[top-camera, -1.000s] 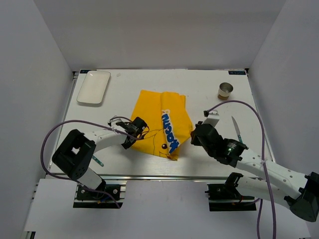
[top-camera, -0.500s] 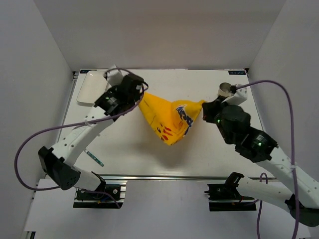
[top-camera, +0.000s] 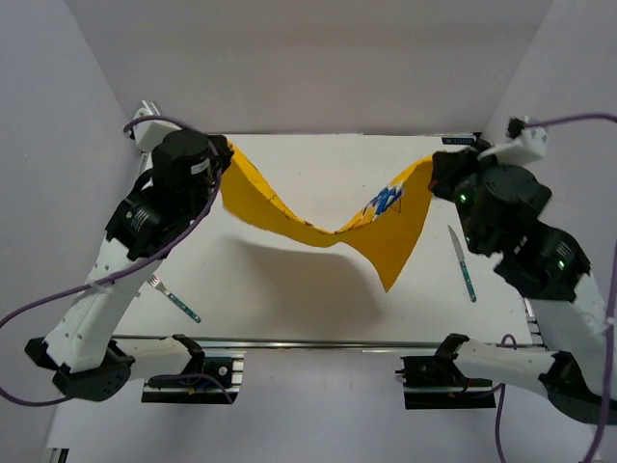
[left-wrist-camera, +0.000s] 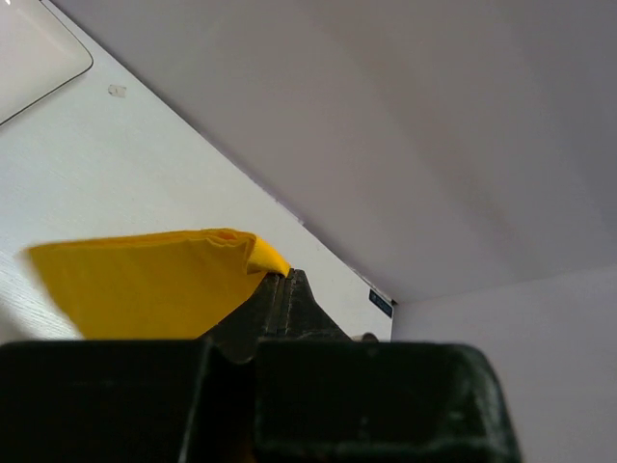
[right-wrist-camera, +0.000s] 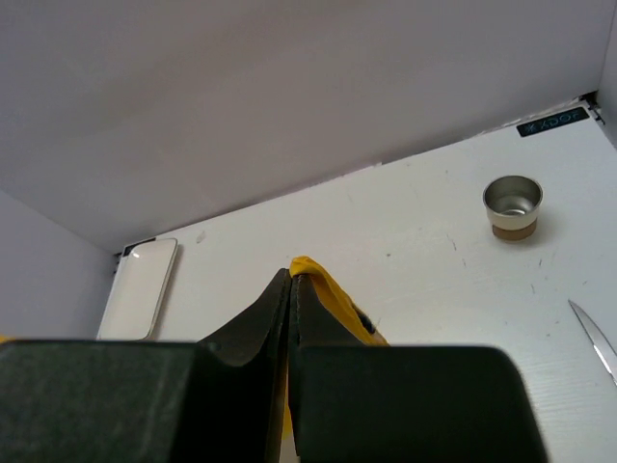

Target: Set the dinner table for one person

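White walls box in a white worktop [top-camera: 289, 289], the dinner table I am setting. It lies flat beneath both my arms, stiff and fixed, a thing to lay items on and not to grip. What I hold is the yellow cloth [top-camera: 386, 231]. My left hand [top-camera: 222, 156] is pinched tight on one corner and my right hand [top-camera: 436, 172] on another, and the cloth sags between them above the worktop. I judge it light, limp and a little slippery, so the corners are the place to hold, drawn apart to flatten it. The overhead view shows the whole sag, plus a fork [top-camera: 174, 297] and a knife [top-camera: 461, 262], but my arms hide the far corners there. The wrist views fill those in: a white plate [left-wrist-camera: 29, 58] and a metal cup [right-wrist-camera: 512, 204].
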{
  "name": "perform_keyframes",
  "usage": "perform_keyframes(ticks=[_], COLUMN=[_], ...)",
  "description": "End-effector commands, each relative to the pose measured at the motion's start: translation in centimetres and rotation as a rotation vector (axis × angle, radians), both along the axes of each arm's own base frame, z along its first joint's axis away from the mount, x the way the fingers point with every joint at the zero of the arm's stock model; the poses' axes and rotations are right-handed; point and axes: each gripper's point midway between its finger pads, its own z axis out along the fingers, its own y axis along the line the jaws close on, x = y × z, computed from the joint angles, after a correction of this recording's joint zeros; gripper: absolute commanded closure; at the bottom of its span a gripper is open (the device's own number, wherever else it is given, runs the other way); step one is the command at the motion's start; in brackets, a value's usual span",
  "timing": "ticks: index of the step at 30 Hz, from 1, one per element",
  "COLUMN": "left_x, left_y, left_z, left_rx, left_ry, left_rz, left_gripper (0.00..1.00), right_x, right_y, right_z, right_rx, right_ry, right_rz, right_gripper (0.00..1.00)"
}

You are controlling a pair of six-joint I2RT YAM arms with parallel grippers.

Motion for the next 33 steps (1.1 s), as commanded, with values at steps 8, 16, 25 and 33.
perform_keyframes(ticks=[8, 16, 25, 33], left_x=[9.0, 13.5, 13.4, 6.7], left_y=[-1.6, -2.2, -1.7, -0.2], left_z=[4.7, 12.6, -4.6, -22.3], left_rx=[0.066, 0.074, 0.127, 0.02], left_ry=[-0.093, -0.359, -0.167, 0.11], left_rz=[0.063, -0.051, -0.093, -0.092], left_gripper=[1.0, 1.0, 1.0, 1.0], right_x=[11.8, 18.2, 21.4, 12.5], right_y=[4.7, 4.1, 2.3, 0.7], right_z=[6.2, 8.2, -6.6, -23.6], right_rx=[-0.081, -0.128, -0.15, 0.021], right_ry=[-0.023, -0.142, 0.123, 0.364], right_rz=[0.004, 0.111, 0.21, 0.206], right_gripper=[1.0, 1.0, 1.0, 0.67])
